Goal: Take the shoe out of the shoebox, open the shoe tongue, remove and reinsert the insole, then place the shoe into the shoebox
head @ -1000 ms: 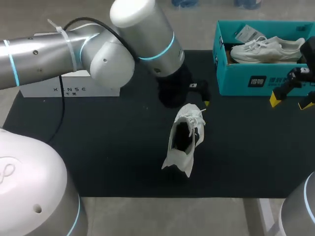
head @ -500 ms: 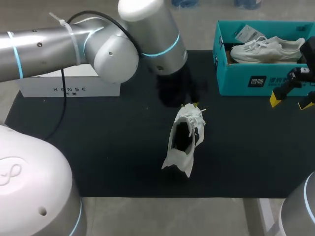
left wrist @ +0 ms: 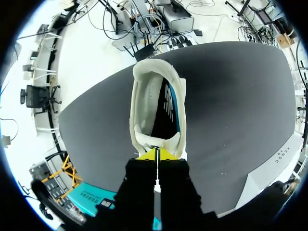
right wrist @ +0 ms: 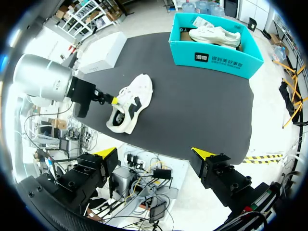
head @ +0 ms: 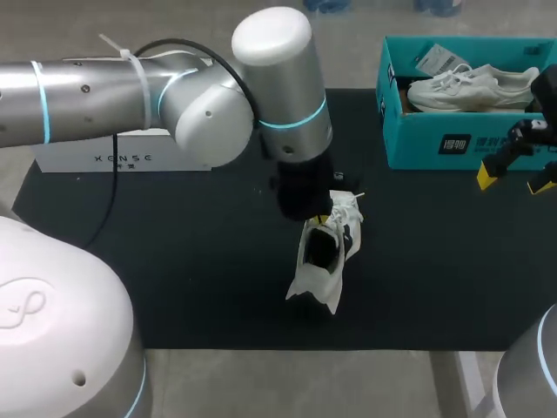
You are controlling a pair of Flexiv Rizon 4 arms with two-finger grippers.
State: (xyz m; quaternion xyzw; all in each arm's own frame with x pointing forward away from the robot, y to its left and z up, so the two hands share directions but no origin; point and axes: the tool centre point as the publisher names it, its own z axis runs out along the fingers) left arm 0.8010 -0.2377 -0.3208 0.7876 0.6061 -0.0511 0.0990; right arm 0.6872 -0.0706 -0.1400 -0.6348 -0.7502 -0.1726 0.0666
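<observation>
A white shoe (head: 326, 257) lies on the black mat (head: 174, 261) in the middle of the table, its dark opening facing up. My left gripper (head: 324, 218) reaches in from the left and sits at the lace end of the opening. Seen from the left wrist, the left gripper (left wrist: 156, 154) has its yellow tips pressed together on the edge of the shoe tongue (left wrist: 147, 140), with the shoe (left wrist: 159, 106) stretching ahead. The teal shoebox (head: 444, 144) stands at the back right. My right gripper (head: 517, 181) hangs open in front of the box, holding nothing.
A second white shoe (head: 470, 87) lies inside the shoebox. A long white box (head: 122, 157) stands on the mat at the back left, under my left arm. In the right wrist view the right gripper (right wrist: 156, 153) is well off from the shoe (right wrist: 130, 103).
My left arm moved down onto the shoe's lace end, and its fingers went from open to shut on the tongue. The right arm and the shoe stayed put.
</observation>
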